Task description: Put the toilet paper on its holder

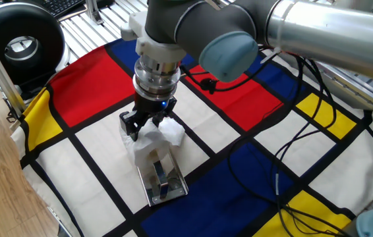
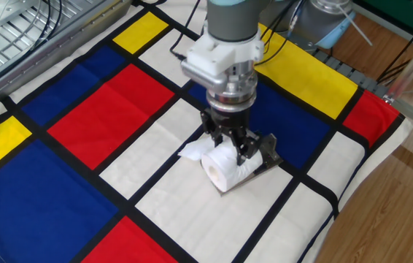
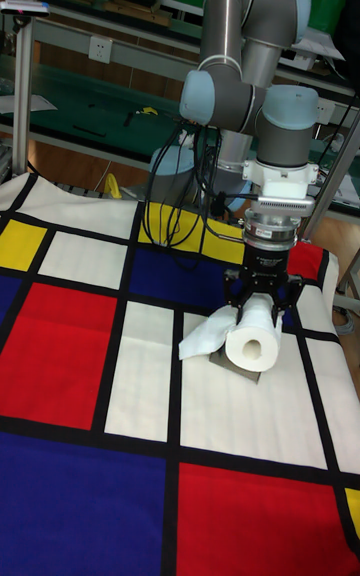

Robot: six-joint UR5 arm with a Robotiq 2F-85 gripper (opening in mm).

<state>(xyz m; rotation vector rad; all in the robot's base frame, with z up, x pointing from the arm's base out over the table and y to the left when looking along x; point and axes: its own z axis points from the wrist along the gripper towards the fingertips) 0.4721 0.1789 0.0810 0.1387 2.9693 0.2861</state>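
The toilet paper (image 2: 223, 167) is a white roll lying on its side, with a loose sheet (image 3: 204, 336) trailing off to one side. My gripper (image 2: 230, 144) points straight down and is shut on the roll's top, one finger on each side (image 3: 262, 302). The roll (image 1: 148, 139) rests at one end of the holder (image 1: 163, 182), a shiny chrome plate lying flat on a white square of the cloth. The holder's bar arm lies along the plate. In the tall fixed view the roll (image 3: 250, 342) hides most of the holder.
A cloth of red, blue, yellow and white squares (image 2: 97, 117) covers the table. Black cables (image 1: 305, 135) trail across it behind the arm. A black round device (image 1: 18, 41) stands at one corner. The cloth's edge drops to wooden floor (image 2: 381, 212).
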